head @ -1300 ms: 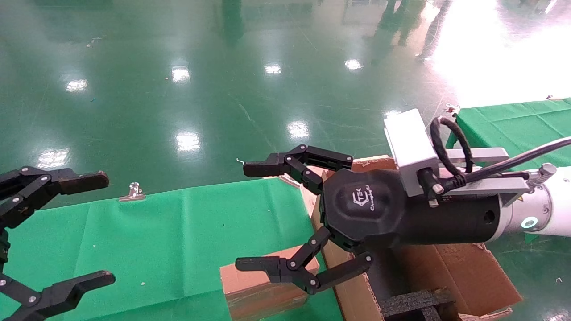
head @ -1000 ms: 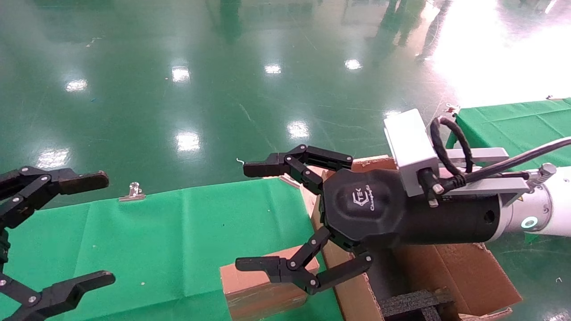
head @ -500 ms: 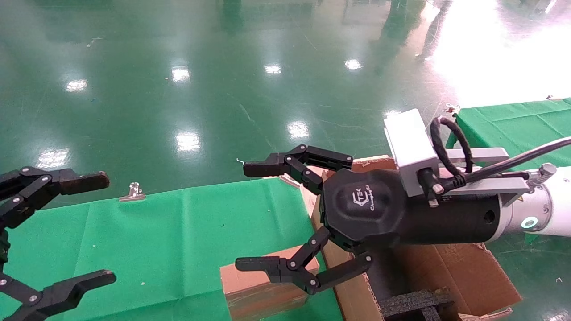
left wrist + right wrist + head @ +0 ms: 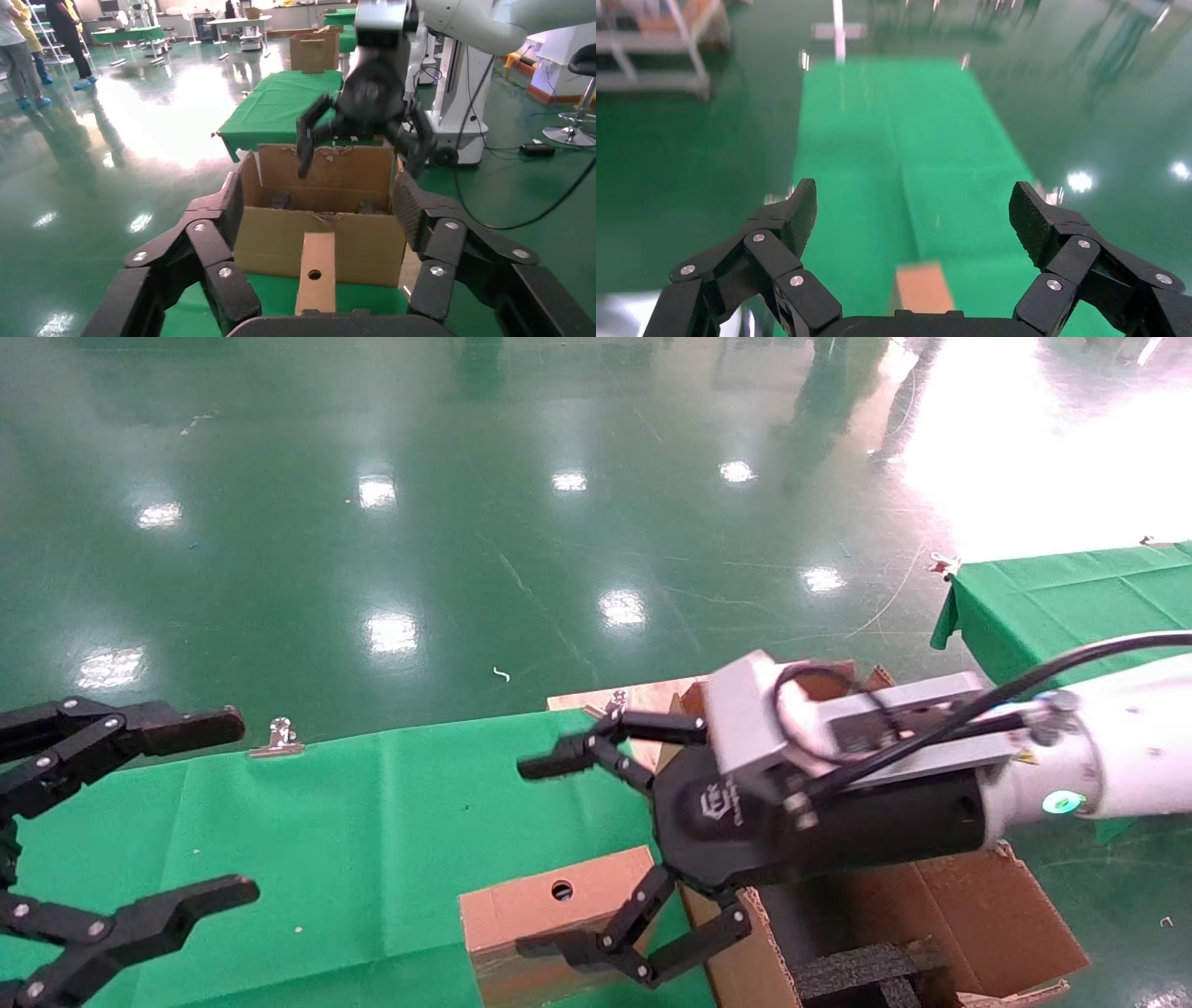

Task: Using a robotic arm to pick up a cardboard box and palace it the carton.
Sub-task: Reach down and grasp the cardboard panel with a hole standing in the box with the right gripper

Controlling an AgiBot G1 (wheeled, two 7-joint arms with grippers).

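Two grippers show, both with fingers spread wide apart and holding nothing. The right gripper (image 4: 549, 859), on the white robotic arm (image 4: 1117, 747), hangs over the box (image 4: 545, 910), one finger above the bench (image 4: 326, 822) and the other well above the box's near part. The box stands on edge on the green bench, just beside the carton's (image 4: 968, 905) left wall, its narrow side with the round hole facing up and toward the left gripper. In the right wrist view its long axis runs away from the robot, along the bench's length. The carton stands open, black foam inside. The left gripper (image 4: 140, 822) hovers at the bench's left end, well apart from the box.
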